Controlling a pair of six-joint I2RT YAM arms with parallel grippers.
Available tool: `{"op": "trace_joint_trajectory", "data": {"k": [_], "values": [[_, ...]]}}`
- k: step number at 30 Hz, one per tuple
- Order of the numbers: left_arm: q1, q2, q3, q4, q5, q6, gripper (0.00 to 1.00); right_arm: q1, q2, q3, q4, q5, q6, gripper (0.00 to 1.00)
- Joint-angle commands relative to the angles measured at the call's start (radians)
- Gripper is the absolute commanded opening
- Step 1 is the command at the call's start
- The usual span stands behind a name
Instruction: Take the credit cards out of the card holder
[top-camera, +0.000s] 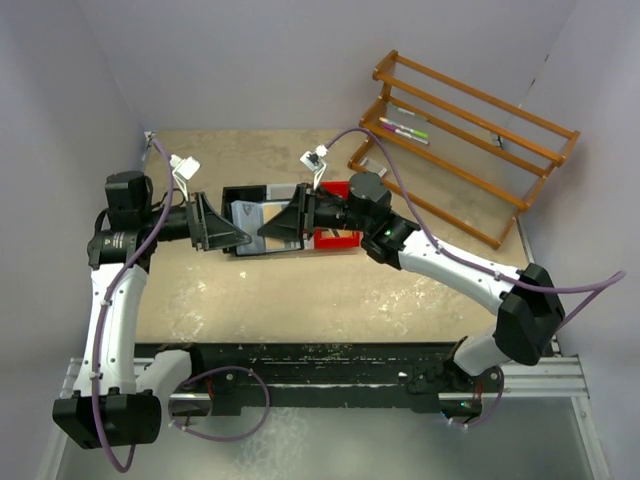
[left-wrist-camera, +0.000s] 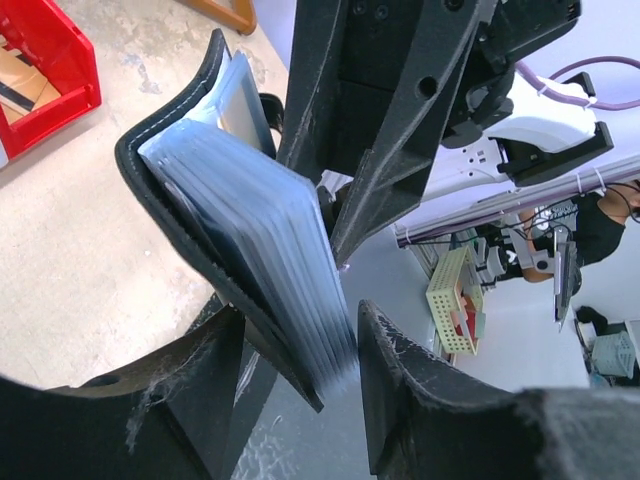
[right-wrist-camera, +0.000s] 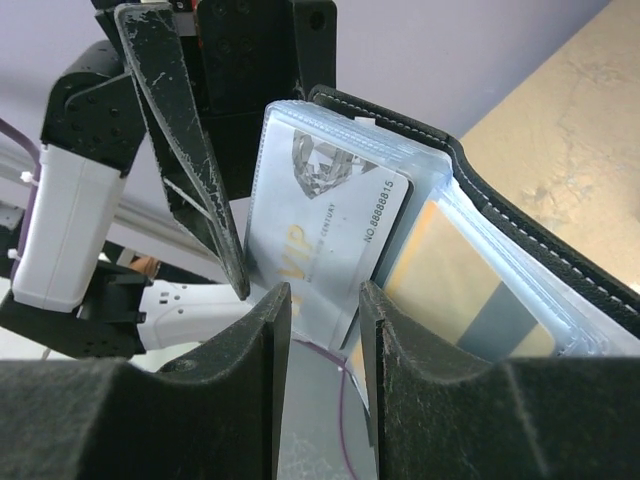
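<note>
Arms: 2, meeting tip to tip over the middle of the table (top-camera: 300, 290), toward its far edge.
Card holder (right-wrist-camera: 540, 245): 1, black with pale stitching. It is open and held off the table between the 2 grippers, just in front of the trays.
Sleeves (left-wrist-camera: 260, 230): 1 thick stack of clear pockets fanning out of the holder. The edges are too fine to count.
Credit cards (top-camera: 247, 215): 2 faces show in the right wrist view, both in the sleeves.
Silver card (right-wrist-camera: 320, 220): 1, the front one, printed with a number.
Yellow and grey card (right-wrist-camera: 465, 295): 1, behind the silver card.
Left gripper (left-wrist-camera: 300, 315): 2 fingers closing on the lower end of the holder and its sleeve stack.
Right gripper (right-wrist-camera: 324, 292): 2 fingers drawn close, but still partly open at the near end of the silver card.
Trays: 3, joined: black tray (top-camera: 243, 190), white tray (top-camera: 283, 189) and red tray (top-camera: 338, 237).
Rack (top-camera: 470, 150): 1, wooden, at the far right corner, with a few pens (top-camera: 405, 128) on it.
Open room: bare table runs from the holder to the near edge. The left arm's elbow is close to the left wall.
</note>
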Motion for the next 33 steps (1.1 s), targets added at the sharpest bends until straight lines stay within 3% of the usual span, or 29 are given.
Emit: {"op": "trace_joint_trajectory", "data": {"k": [1, 10, 18, 24, 26, 29, 33], "values": [[-0.013, -0.047, 0.012, 0.168, 0.207, -0.084, 0.48, 0.033, 0.004, -0.048, 0.19, -0.062, 0.078, 0.36], [-0.013, -0.05, 0.017, 0.181, 0.215, -0.101, 0.32, 0.033, -0.067, -0.123, 0.222, -0.063, 0.098, 0.36], [-0.013, -0.064, 0.02, 0.198, 0.215, -0.128, 0.28, 0.03, -0.123, -0.154, 0.166, 0.01, 0.076, 0.41], [-0.013, -0.071, 0.025, 0.2, 0.212, -0.135, 0.25, 0.002, -0.153, -0.097, 0.046, 0.072, 0.012, 0.51], [-0.013, -0.07, 0.026, 0.195, 0.181, -0.129, 0.19, -0.003, -0.166, -0.073, -0.008, 0.09, -0.021, 0.55], [-0.013, -0.055, 0.046, 0.114, 0.071, -0.033, 0.0, -0.007, -0.177, -0.045, -0.088, 0.116, -0.07, 0.59], [-0.013, 0.006, 0.093, 0.004, 0.003, 0.04, 0.0, -0.026, -0.197, 0.005, -0.205, 0.149, -0.143, 0.67]]}}
